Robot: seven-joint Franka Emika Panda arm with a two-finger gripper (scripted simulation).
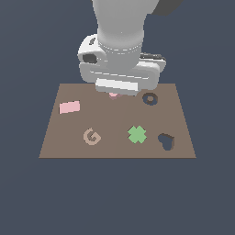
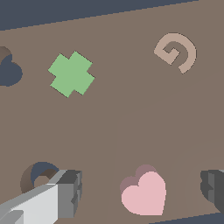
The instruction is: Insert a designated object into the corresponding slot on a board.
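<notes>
The designated object, a small pink heart-shaped piece (image 2: 144,195), lies flat on the brown board (image 2: 113,118) near its far edge; in the exterior view only a sliver of it (image 1: 113,95) shows under the hand. My gripper (image 2: 141,189) is open, with one finger on each side of the heart and not touching it. In the exterior view the gripper (image 1: 117,91) hangs low over the board (image 1: 114,120). The slot, a dark heart-shaped recess (image 1: 166,141), is near the board's front corner on the exterior view's right, and also shows in the wrist view (image 2: 8,72).
A dark ring-shaped recess (image 1: 149,98) lies close beside the gripper and also shows in the wrist view (image 2: 39,177). A green cross (image 1: 137,134), a tan spiral "G" (image 1: 92,136) and a pale pink rectangle (image 1: 69,107) sit on the board.
</notes>
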